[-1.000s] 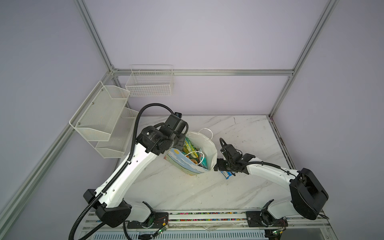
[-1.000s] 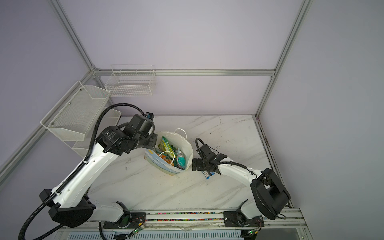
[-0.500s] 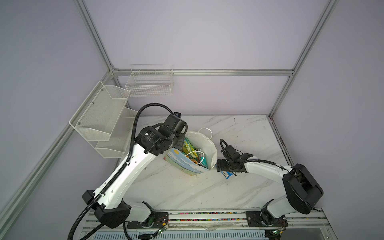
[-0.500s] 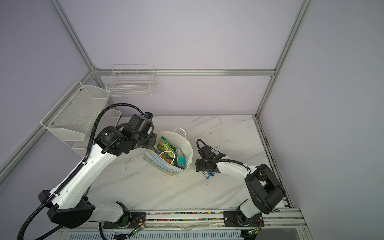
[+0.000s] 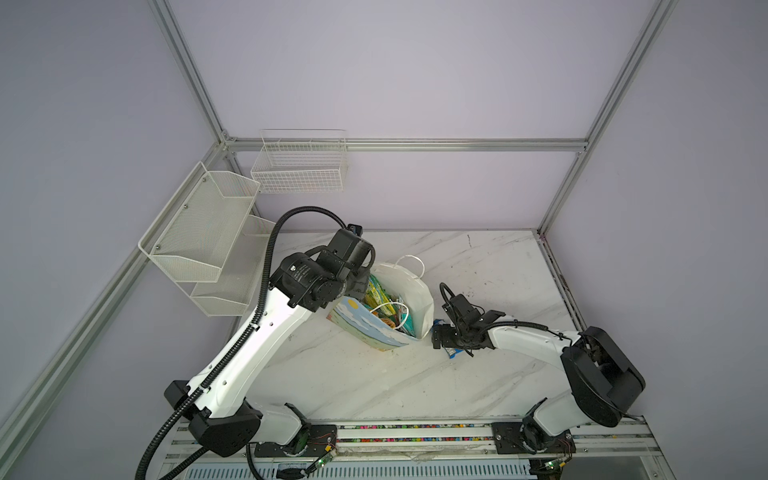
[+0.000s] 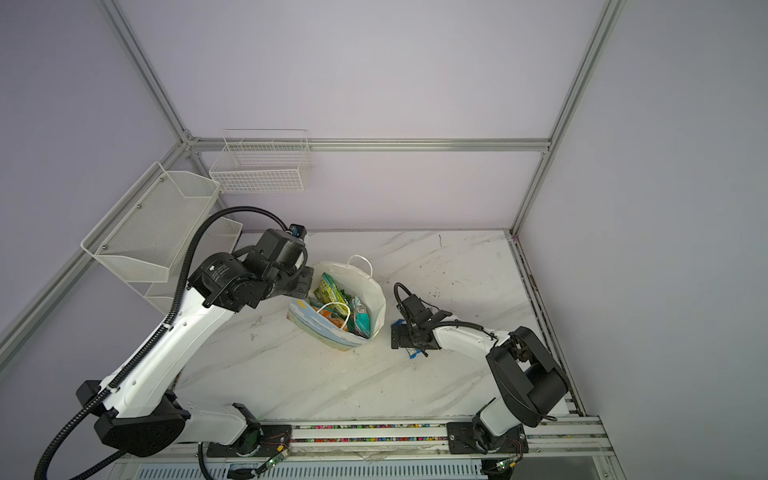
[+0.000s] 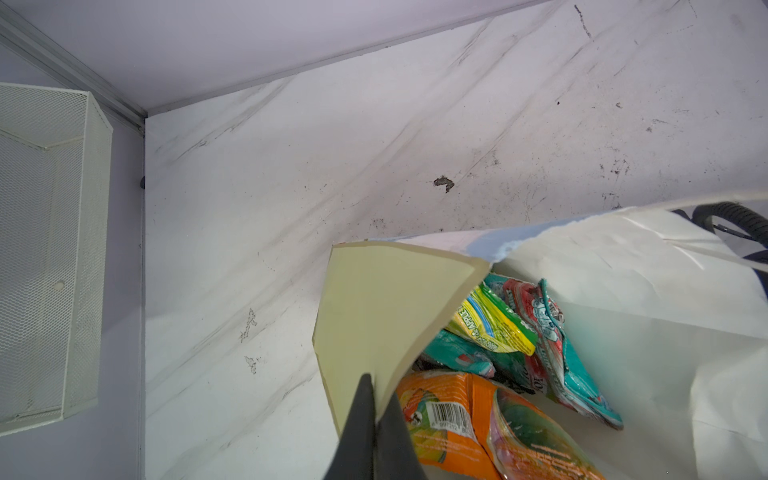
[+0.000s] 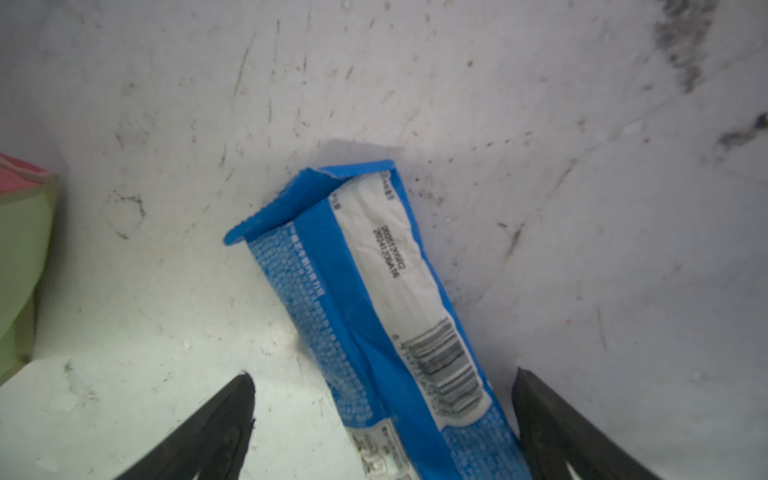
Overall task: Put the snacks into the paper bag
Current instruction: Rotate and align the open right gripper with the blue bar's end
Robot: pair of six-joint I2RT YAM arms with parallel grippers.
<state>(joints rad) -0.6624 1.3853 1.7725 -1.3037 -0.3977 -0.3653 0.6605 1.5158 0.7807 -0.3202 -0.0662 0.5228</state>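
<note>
**Tabletop** (image 5: 478,266): marbled white and scuffed. It lies directly beneath both grippers.

**Paper bag** (image 5: 419,299): tilted with its mouth open, standing between the two grippers. The left gripper (image 7: 374,399) is clenched on a cream panel at the bag's rim and holds the mouth open. The bag's outer wall is close beside the right gripper (image 8: 382,376).

**Packed snacks**: an orange packet (image 7: 449,424), a teal packet (image 7: 573,374) and a green packet (image 7: 494,328) lie inside the bag, just beyond the left gripper's fingertips.

**Blue packet** (image 8: 361,266): the only snack seen outside the bag. It lies flat on the tabletop between the right gripper's jaws, which are released and spread wide. It runs out past the fingertips and sits nearer one finger than the other.

**Probable faults**
- Off-centre closure: one finger meets the packet first and shoves it aside, or only an edge is pinched.
- Glossy film on a hard surface: the fingertips may skid over it, or it may slip out on lifting.
- Single thin hold on the rim: strain may tear the paper, so the mouth collapses.
- Right gripper close to the bag: a careless swing may tip it and spill the contents.
</note>
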